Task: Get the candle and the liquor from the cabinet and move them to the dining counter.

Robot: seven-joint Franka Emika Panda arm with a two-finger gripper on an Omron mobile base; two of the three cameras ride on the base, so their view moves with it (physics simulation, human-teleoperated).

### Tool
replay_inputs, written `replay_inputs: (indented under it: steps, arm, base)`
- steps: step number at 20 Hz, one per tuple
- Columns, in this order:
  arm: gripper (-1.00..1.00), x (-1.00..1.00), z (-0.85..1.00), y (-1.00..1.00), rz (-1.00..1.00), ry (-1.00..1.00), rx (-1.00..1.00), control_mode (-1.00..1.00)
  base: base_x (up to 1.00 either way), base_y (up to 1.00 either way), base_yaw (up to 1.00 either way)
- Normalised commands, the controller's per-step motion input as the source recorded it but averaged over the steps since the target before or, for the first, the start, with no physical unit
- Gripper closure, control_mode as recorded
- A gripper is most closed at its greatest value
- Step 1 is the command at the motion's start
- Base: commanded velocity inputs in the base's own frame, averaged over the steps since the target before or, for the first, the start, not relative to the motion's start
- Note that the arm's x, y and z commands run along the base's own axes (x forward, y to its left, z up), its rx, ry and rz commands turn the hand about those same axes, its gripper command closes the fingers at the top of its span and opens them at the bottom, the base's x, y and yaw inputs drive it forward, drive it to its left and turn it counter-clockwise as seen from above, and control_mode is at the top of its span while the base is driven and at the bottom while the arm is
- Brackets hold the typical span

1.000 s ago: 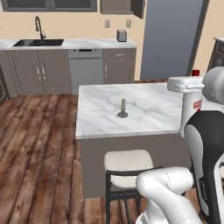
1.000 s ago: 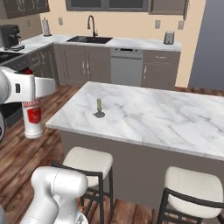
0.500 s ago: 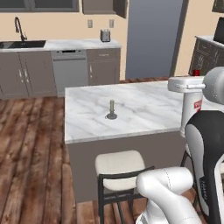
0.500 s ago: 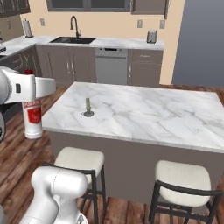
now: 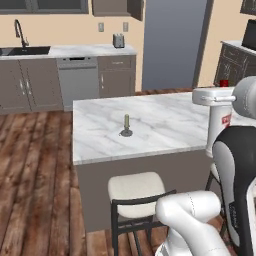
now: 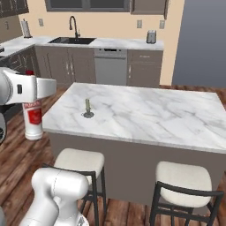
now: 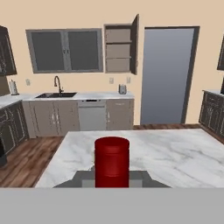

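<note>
On the left part of the island's marble top (image 6: pixel 145 110) the candle (image 6: pixel 88 108) stands upright in its holder, and off the island's edge the gripper (image 7: pixel 112 177), jaws clamped on the bottle (image 6: pixel 33 119), holds it vertical, red cap uppermost.

Ahead of me: wall bench (image 6: pixel 128 43) along the back with a sink (image 6: pixel 73 40) and black faucet (image 6: pixel 72 24), and a toaster (image 6: pixel 151 36) at its right end. Dishwasher (image 6: pixel 111 66) sits under it, between the grey-brown base cabinets (image 6: pixel 59 66). A paper towel roll (image 6: pixel 25 28) stands upright at the far left. Tall grey door (image 5: pixel 172 44) right of the toaster. Two cushioned stools (image 6: pixel 184 182) tucked at the near side. Dark wood plank floor (image 5: pixel 35 170). Dark-paned window above the sink.
</note>
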Motion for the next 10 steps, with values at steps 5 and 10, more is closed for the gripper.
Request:
replay_inputs:
  steps: [5, 10]
  arm:
    - [1.00, 0.46, -0.23, -0.57, 0.49, 0.00, 0.01, -1.00]
    - [1.00, 0.97, -0.59, -0.45, 0.59, 0.02, 0.00, -1.00]
  base:
    - [0.00, 0.00, 0.00]
    - [0.00, 0.00, 0.00]
